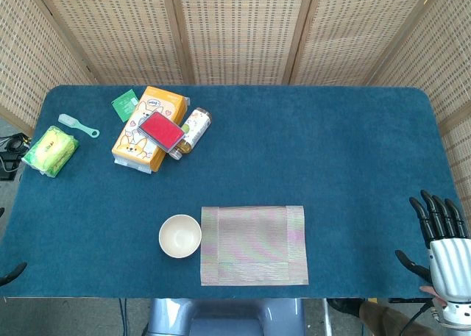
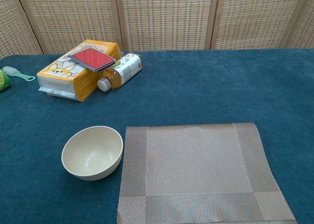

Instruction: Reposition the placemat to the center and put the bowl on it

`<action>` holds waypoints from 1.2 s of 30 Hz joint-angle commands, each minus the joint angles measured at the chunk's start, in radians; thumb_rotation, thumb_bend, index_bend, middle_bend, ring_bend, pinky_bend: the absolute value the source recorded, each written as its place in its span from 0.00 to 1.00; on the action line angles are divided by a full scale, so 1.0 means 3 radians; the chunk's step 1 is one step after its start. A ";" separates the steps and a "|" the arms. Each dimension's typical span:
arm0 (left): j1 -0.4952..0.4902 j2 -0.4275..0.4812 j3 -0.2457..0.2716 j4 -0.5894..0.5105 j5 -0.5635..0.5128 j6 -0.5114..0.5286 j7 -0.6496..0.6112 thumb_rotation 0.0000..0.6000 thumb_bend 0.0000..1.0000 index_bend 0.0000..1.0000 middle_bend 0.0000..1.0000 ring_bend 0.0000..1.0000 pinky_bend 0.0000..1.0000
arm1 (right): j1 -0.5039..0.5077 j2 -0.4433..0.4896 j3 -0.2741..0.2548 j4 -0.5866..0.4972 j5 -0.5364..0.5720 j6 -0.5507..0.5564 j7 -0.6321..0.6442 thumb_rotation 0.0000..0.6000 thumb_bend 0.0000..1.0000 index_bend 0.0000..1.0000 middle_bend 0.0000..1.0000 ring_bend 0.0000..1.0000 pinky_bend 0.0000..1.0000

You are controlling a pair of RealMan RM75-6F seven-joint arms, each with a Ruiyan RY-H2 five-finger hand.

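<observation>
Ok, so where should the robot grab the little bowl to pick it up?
Probably by the rim of the bowl, coming down from above on its left side. It sits upright and empty, and the placemat nearly touches its right edge.

Cream bowl, grey woven-striped placemat, deep blue tablecloth, orange cartoon-printed pack, red case, green pouch

The head view looks steeply down from high above the near edge, taking in the whole blue-carpeted counter and the right hand. The chest view sits lower and closer, facing forward. Both share the grey woven placemat, left of that hand.
</observation>
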 commanded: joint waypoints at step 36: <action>-0.1506 -0.1424 -0.0157 0.0111 0.0482 -0.2264 0.1757 1.00 0.07 0.25 0.00 0.00 0.00 | 0.0099 0.0090 0.0029 0.0004 0.0235 -0.0266 0.0233 1.00 0.00 0.00 0.00 0.00 0.00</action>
